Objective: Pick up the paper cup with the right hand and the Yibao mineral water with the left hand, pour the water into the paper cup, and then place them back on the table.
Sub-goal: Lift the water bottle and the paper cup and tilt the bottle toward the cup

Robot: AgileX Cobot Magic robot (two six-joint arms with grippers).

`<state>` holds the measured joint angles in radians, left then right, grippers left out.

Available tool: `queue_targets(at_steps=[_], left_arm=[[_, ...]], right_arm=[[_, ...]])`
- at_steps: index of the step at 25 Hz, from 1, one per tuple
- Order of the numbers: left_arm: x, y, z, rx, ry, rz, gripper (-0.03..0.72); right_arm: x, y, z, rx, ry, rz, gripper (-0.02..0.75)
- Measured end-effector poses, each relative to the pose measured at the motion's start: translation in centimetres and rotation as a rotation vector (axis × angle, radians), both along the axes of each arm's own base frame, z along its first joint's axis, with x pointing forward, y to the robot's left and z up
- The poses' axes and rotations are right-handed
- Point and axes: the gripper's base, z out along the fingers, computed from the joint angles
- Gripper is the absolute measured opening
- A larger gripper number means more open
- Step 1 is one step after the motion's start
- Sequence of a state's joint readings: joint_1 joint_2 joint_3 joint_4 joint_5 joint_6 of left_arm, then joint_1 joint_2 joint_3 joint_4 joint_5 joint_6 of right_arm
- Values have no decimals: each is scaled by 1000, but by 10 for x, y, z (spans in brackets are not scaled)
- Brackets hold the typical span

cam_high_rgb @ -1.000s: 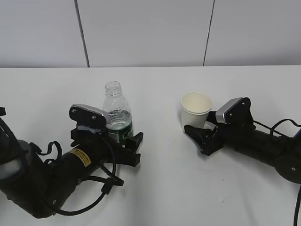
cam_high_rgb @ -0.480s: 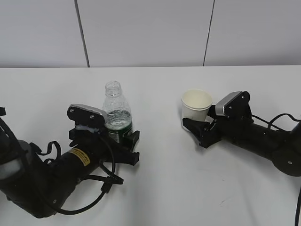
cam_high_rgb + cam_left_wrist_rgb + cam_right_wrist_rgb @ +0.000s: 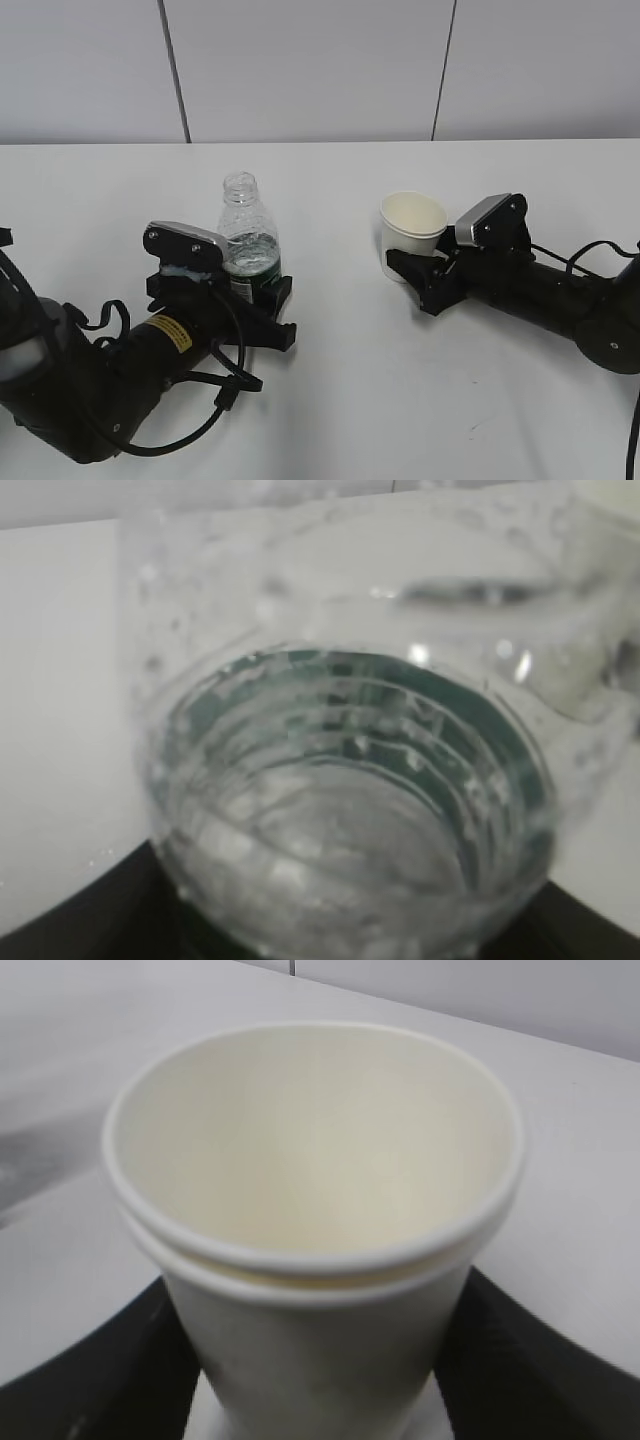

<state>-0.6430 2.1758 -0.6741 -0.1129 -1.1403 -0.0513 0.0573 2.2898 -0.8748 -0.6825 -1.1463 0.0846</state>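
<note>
The Yibao mineral water (image 3: 247, 240), a clear uncapped bottle with a dark green label, stands upright on the white table (image 3: 330, 400) at the left. Water (image 3: 250, 247) fills its lower part. My left gripper (image 3: 262, 292) is closing round its labelled lower body. The bottle fills the left wrist view (image 3: 340, 780), with black fingers at the bottom corners. The cream paper cup (image 3: 411, 232) stands at the right, and my right gripper (image 3: 408, 262) is shut on its lower half. The cup (image 3: 315, 1210) shows empty with a doubled rim, and a black finger (image 3: 90, 1380) presses each side.
A grey panelled wall (image 3: 320, 70) rises behind the table's far edge. Black cables (image 3: 225, 390) hang from the left arm, and a cable (image 3: 595, 262) loops from the right arm. Bare tabletop lies between the two grippers.
My right gripper has moved forward and closed on the cup, which has shifted slightly to the left. My left gripper's fingers have drawn in against the bottle, which has stayed in place.
</note>
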Motion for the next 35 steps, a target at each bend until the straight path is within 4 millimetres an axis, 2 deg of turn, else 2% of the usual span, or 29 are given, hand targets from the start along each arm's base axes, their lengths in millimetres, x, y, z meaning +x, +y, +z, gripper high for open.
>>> queue_targets(at_steps=[4,10,15,27,35], left_arm=[[0,0,0,0,0,3,429],[0,1,0,3,-3,9,390],[1,1,2,70,-43,-7,389],[20,24,33,180,-180,55,384],[33,14,47,397,-380,-33,380]], right_arm=[[0,0,0,2,1,-1,462],[-1,2,0,-3,-1,25,458],[-4,5,0,-15,-6,83,458],[-17,18,15,-52,-29,315,456],[-14,25,19,-32,-12,378,455]])
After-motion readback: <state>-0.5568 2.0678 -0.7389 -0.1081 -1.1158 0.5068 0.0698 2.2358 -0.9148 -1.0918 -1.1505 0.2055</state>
